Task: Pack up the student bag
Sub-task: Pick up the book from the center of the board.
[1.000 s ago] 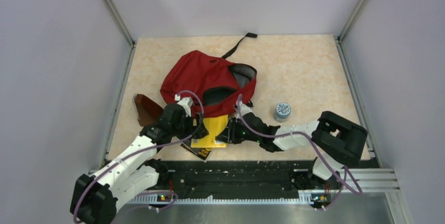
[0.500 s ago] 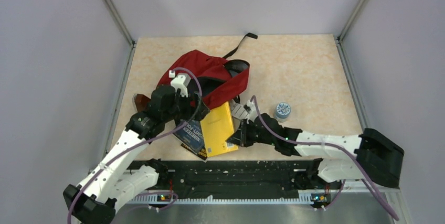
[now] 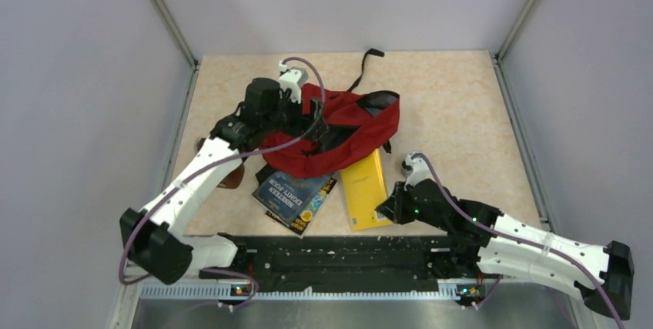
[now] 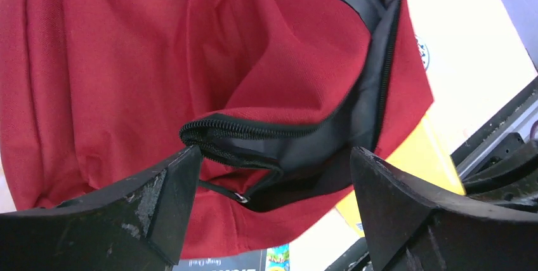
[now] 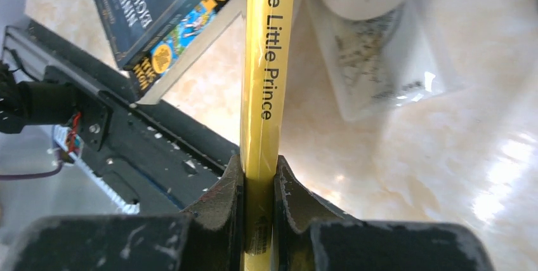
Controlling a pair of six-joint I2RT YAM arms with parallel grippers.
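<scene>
Student bag [image 3: 350, 125] lies slumped toward the far middle of the counter [image 3: 462, 98], its black-zippered mouth gaping on the side that faces the arms. The left pincer [image 4: 273, 179] hovers over that mouth, jaws spread wide and grasping nothing, with the zipper lip between its two fingers. The right pincer [image 5: 257, 185] is clenched across the spine of a thin yellow book [image 5: 263, 61], at the end farthest from the bag; the book's other end reaches the bag's near rim. A dark blue book [image 3: 294, 195] lies flat just beside the bag's near-left edge. The step in hand looks like loading the yellow book. The next move probably calls for the left pincer to close on the zipper lip and lift it, holding the soft mouth wide while the right pincer slides the book in.
</scene>
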